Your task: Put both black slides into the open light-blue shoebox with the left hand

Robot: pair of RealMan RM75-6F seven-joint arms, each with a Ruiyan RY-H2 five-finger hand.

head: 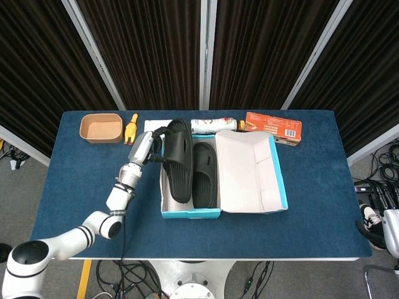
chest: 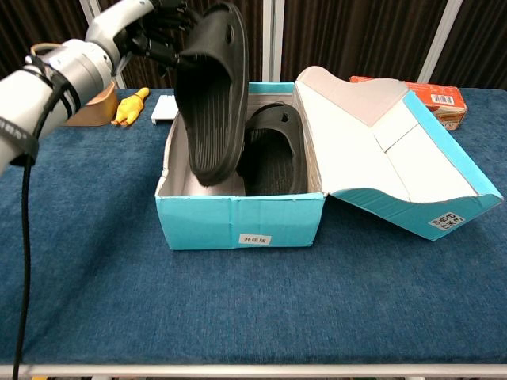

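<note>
My left hand (head: 151,142) (chest: 158,32) grips a black slide (head: 177,160) (chest: 210,91) by its toe end. The slide hangs tilted, heel down, over the left half of the open light-blue shoebox (head: 189,213) (chest: 238,222). Its heel points down at the box. The other black slide (head: 204,175) (chest: 273,150) lies flat in the right half of the box. The box lid (head: 249,171) (chest: 388,150) is folded open to the right. My right hand is outside the chest view.
Along the table's far edge stand a tan bowl (head: 100,127), a yellow toy (head: 131,129) (chest: 129,107), a white card (head: 151,125), a printed can (head: 212,125) and an orange packet (head: 273,126) (chest: 432,91).
</note>
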